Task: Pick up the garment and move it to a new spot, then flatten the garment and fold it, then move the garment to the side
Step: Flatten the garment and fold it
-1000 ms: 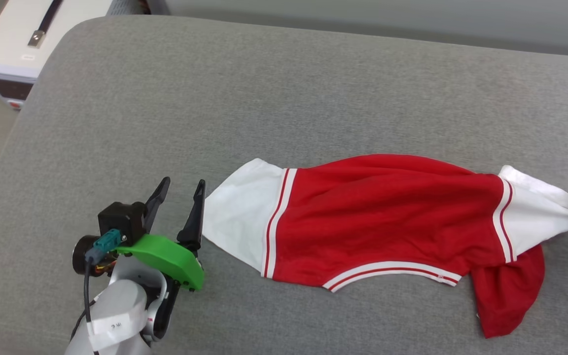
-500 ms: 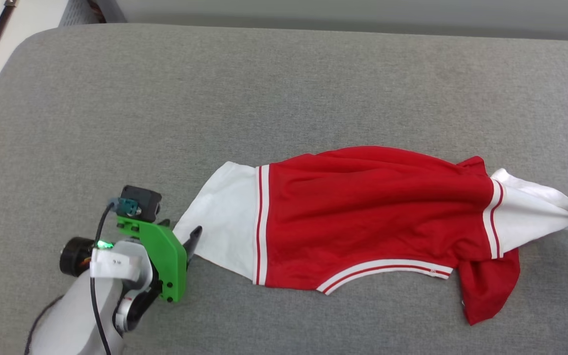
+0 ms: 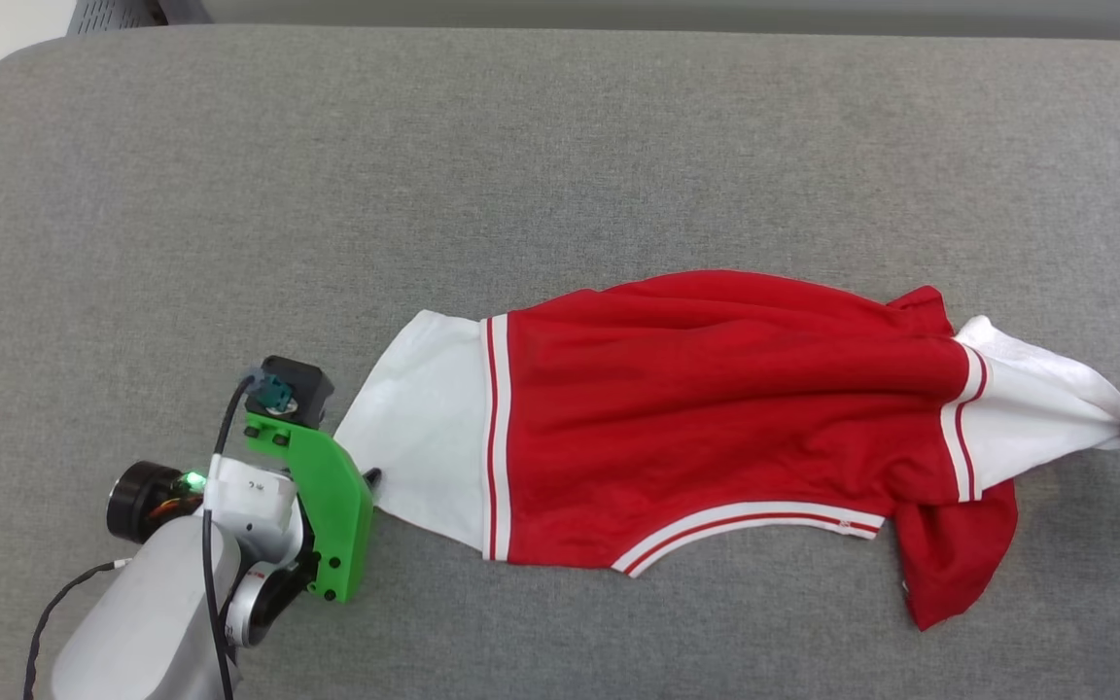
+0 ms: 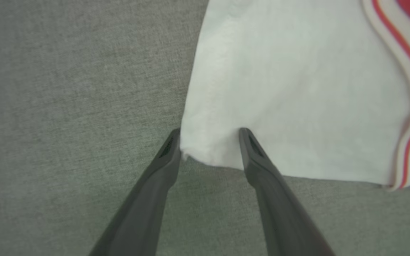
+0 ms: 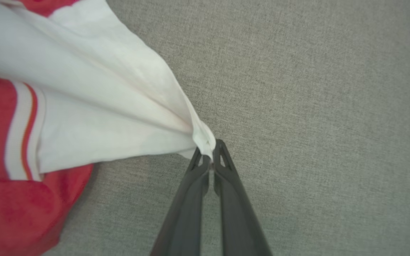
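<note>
One garment [image 3: 716, 418] on grey cushion [image 3: 521, 146]

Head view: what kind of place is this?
Likely an indoor room, perhaps a living space or test room: a wide grey upholstered cushion, sofa-like, with the garment spread across it, and a white surface beside it.
</note>
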### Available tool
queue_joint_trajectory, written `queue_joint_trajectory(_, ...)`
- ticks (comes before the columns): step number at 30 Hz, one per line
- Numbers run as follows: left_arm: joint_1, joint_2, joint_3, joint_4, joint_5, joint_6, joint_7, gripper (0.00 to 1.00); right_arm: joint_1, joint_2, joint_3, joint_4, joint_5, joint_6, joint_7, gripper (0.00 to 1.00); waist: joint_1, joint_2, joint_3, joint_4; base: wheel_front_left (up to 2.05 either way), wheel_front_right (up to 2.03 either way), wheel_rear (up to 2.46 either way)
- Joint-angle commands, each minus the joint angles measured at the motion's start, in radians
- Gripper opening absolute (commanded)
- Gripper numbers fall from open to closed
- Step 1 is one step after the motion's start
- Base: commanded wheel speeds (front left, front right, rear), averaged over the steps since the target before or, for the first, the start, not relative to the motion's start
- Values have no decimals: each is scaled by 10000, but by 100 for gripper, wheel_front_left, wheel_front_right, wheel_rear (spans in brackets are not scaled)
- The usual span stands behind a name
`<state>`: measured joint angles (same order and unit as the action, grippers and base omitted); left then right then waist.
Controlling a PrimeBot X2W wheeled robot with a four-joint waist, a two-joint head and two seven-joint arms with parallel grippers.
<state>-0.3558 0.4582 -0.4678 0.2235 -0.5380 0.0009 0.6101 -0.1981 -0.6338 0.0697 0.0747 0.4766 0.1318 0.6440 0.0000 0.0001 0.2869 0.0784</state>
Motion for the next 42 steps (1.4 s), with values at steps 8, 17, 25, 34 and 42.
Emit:
queue_joint_trajectory(8, 16, -154, 15, 211, -487, -124, 105, 0, -52, 62, 14, 19, -41, -11, -55, 0, 0, -1, -55, 54, 0, 0, 0)
queue_joint_trajectory(17, 141, 401, 676, -1335, -529, 43, -656, 0, -12, -216, -202, -175, 229, -11, -432, 0, 0, -1, -906, 126, 0, 0, 0)
queue_joint_trajectory(25, 222, 1161, 1536, -3625, -701, 408, -629, 0, -362, -738, -706, -777, 730, -11, -712, 0, 0, -1, -1721, 101, 0, 0, 0)
queue_joint_trajectory(34, -210, 1604, 2750, -5273, -986, 718, -1015, 0, -1440, -1353, -1022, -1320, 715, -11, -660, 0, 0, -1, -2205, -161, 0, 0, 0)
queue_joint_trajectory(42, -1058, 1657, 3404, -5668, -885, 771, -1767, 0, -2486, -2073, -501, -1735, 436, -11, -1656, 0, 0, -1, -2230, -426, 0, 0, 0)
